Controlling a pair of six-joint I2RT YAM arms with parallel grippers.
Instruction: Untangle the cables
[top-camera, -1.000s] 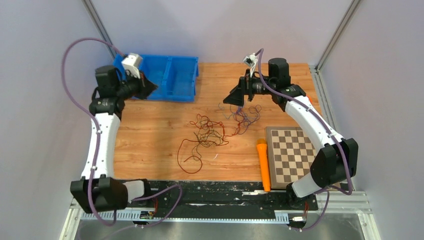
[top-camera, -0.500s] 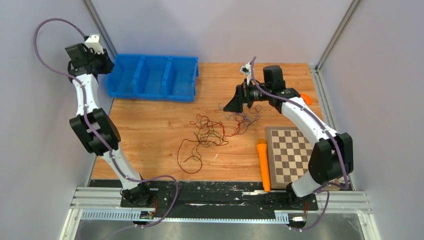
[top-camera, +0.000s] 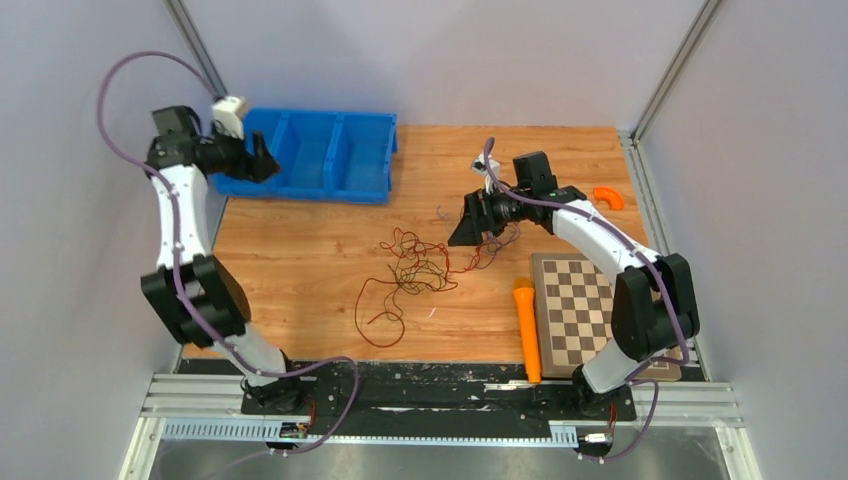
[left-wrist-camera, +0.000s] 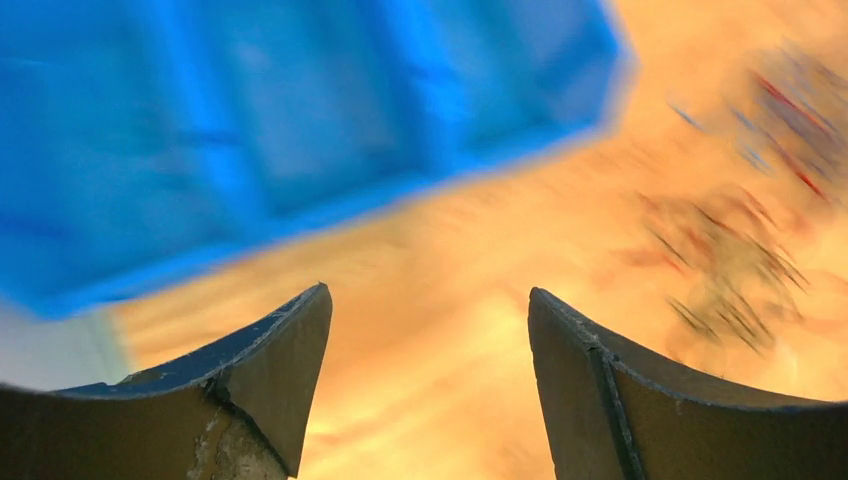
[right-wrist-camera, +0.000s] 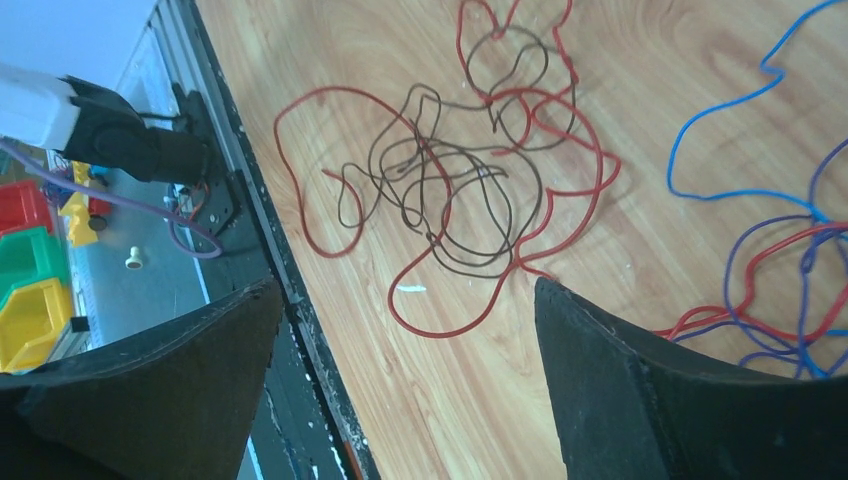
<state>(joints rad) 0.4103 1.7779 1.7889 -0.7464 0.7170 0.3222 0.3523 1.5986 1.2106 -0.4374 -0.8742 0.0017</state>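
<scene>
Top external view: wooden worktop (top-camera: 300, 260) fills middle. Blue bin (top-camera: 335, 150) at 11 o'clock corner. Checkerboard (top-camera: 575, 300) at 4 o'clock, orange cylinder (top-camera: 526, 325) just beside its 9 o'clock edge. Cables (top-camera: 420, 265): loose red-and-dark tangle at worktop centre, blue-purple strands trailing off toward 2 o'clock. Right pincer (top-camera: 462, 232) hangs above those strands, jaws wide apart, nothing held. Left pincer (top-camera: 268, 160) over bin's 9 o'clock end, jaws spread wide, empty; left wrist view blurred.
</scene>
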